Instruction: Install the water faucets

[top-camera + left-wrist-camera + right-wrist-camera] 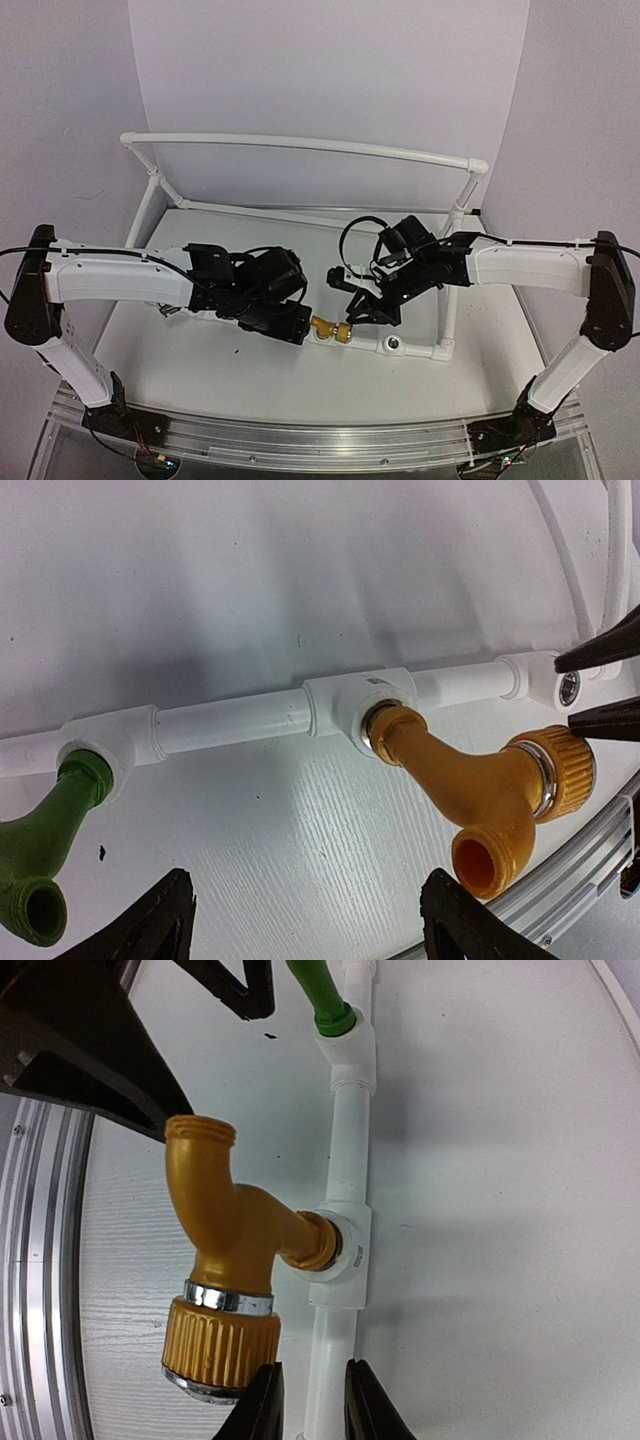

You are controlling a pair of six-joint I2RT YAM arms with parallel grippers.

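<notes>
We list: brass faucet (470, 780) seated in middle socket of pipe (230, 720); green faucet (45, 840) in next socket; left gripper (308, 885) spread wide near brass faucet, holding nothing; right gripper (312, 1370) partly open above pipe, holding nothing.

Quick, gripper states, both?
Left gripper: open, holding nothing.
Right gripper: partly open above the white pipe, holding nothing.
</notes>
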